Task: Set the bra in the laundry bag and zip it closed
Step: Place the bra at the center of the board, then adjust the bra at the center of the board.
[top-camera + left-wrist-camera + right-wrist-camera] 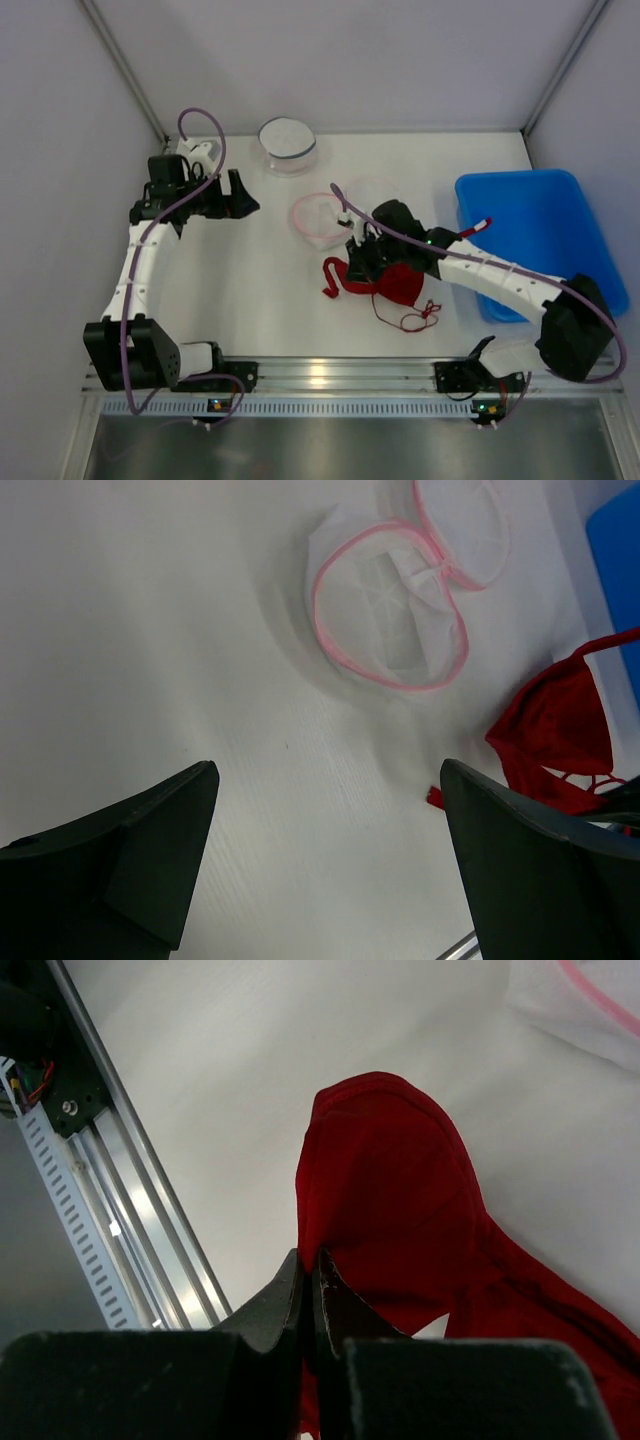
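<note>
Right pincer pinched shut on red fabric bra, low over white tabletop. Just beyond it: white mesh laundry bag with pink trim, lying open. Left pincer wide open, empty, well left of bag. Blue plastic tray right of right pincer. Pale enclosure walls all round.

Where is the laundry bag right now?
Top view: the laundry bag lies mid-table, just beyond the red bra, left of the blue bin.
</note>
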